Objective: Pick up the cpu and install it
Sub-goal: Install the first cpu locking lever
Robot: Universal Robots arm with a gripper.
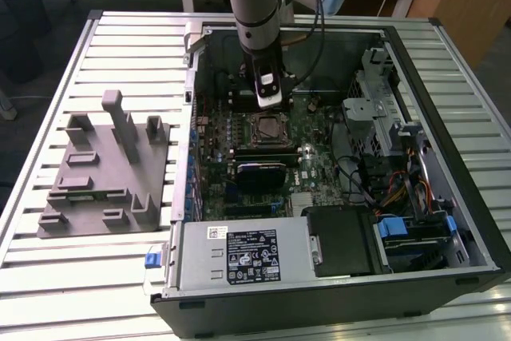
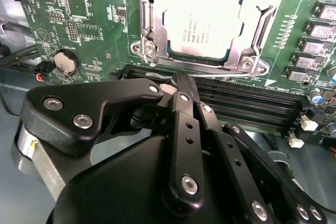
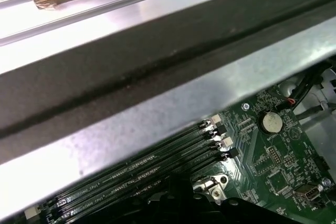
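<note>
The cpu [image 2: 205, 22] lies flat in the motherboard socket, its pale silver top showing inside the metal retention frame [image 2: 152, 35]. In the exterior view the cpu [image 1: 267, 128] sits mid-board inside the open computer case. My gripper [image 1: 269, 103] hangs just above the board, a little behind the socket. In the second wrist view the gripper [image 2: 169, 85] has its black fingers closed together with nothing between them, over the memory slots beside the socket and apart from the cpu.
A grey plastic fixture [image 1: 104, 173] with upright posts stands on the slatted table at the exterior view's left. Case walls [image 3: 157, 108], memory slots [image 2: 252, 103], a coin cell [image 2: 65, 62], power supply [image 1: 239, 257] and cabled drive bays [image 1: 399, 189] surround the socket.
</note>
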